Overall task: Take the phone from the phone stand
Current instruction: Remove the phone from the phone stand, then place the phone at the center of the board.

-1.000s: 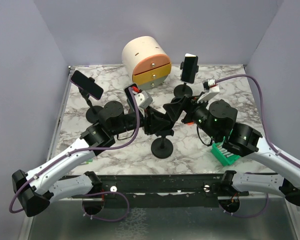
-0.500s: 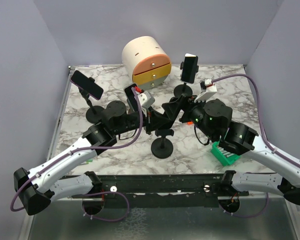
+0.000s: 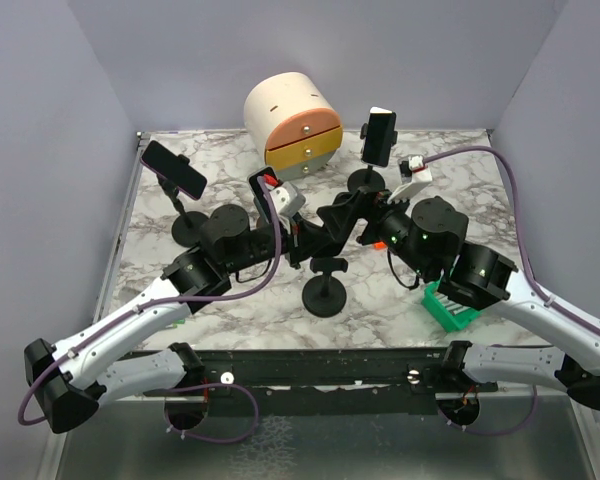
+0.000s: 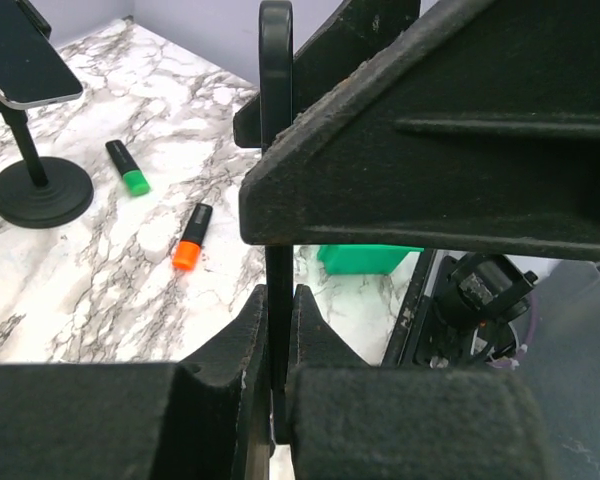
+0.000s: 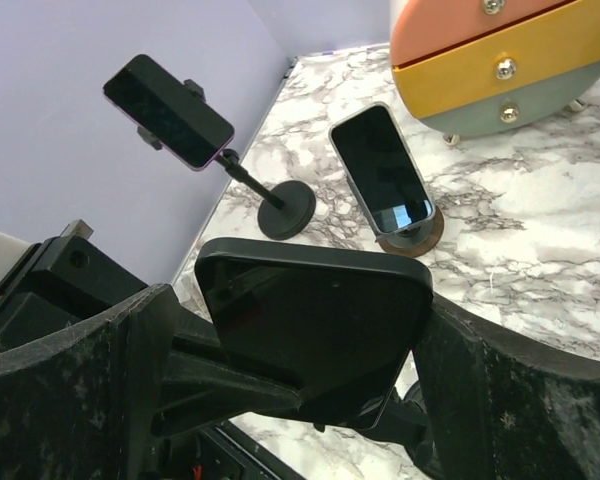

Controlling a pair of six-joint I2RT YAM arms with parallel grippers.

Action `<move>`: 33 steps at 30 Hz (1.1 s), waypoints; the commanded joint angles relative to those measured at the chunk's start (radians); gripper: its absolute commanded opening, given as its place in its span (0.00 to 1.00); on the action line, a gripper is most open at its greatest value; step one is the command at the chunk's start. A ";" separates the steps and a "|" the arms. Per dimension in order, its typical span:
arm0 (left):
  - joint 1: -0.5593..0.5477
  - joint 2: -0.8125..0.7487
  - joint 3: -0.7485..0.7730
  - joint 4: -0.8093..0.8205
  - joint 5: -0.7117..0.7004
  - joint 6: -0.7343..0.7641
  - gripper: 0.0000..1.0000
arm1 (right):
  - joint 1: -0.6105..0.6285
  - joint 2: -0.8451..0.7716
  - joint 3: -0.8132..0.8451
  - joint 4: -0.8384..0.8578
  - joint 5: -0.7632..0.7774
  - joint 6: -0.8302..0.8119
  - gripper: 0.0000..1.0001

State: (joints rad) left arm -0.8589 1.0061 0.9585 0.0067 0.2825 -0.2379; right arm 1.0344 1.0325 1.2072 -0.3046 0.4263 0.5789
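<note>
Marble table [image 3: 220,150]; drawer unit [image 3: 292,120], other phone stands [image 3: 187,232] behind phone [image 5: 315,330], green rack [image 3: 448,308] right.

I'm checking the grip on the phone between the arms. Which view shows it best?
The right wrist view: the phone sits face-on, outline visible, between the right tool's fingers. The top external view has it mostly hidden among both arms. The left wrist view shows only a thin dark edge, possibly the phone.

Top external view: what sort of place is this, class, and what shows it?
Likely a robot test cell: plain purple walls enclose a marble table, with staged phone stands and a drawer unit.
</note>
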 commanded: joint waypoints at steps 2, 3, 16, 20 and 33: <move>0.003 -0.053 -0.021 0.052 -0.097 -0.013 0.00 | 0.007 -0.008 0.044 0.040 -0.084 -0.022 1.00; 0.003 -0.061 -0.025 0.054 -0.110 -0.014 0.00 | 0.007 -0.008 0.048 0.036 -0.086 -0.025 1.00; 0.003 -0.270 -0.141 -0.172 -0.454 -0.099 0.00 | 0.007 -0.154 -0.031 0.045 -0.172 -0.205 1.00; 0.003 -0.296 -0.209 -0.266 -0.510 -0.229 0.00 | 0.007 -0.224 -0.114 0.042 -0.135 -0.231 1.00; 0.003 -0.287 -0.415 -0.295 -0.520 -0.527 0.00 | 0.006 -0.332 -0.303 0.057 -0.057 -0.207 0.99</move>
State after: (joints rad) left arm -0.8585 0.7158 0.5701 -0.3340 -0.2192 -0.6498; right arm 1.0351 0.7288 0.9489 -0.2619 0.3325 0.3733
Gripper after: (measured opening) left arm 0.041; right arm 0.995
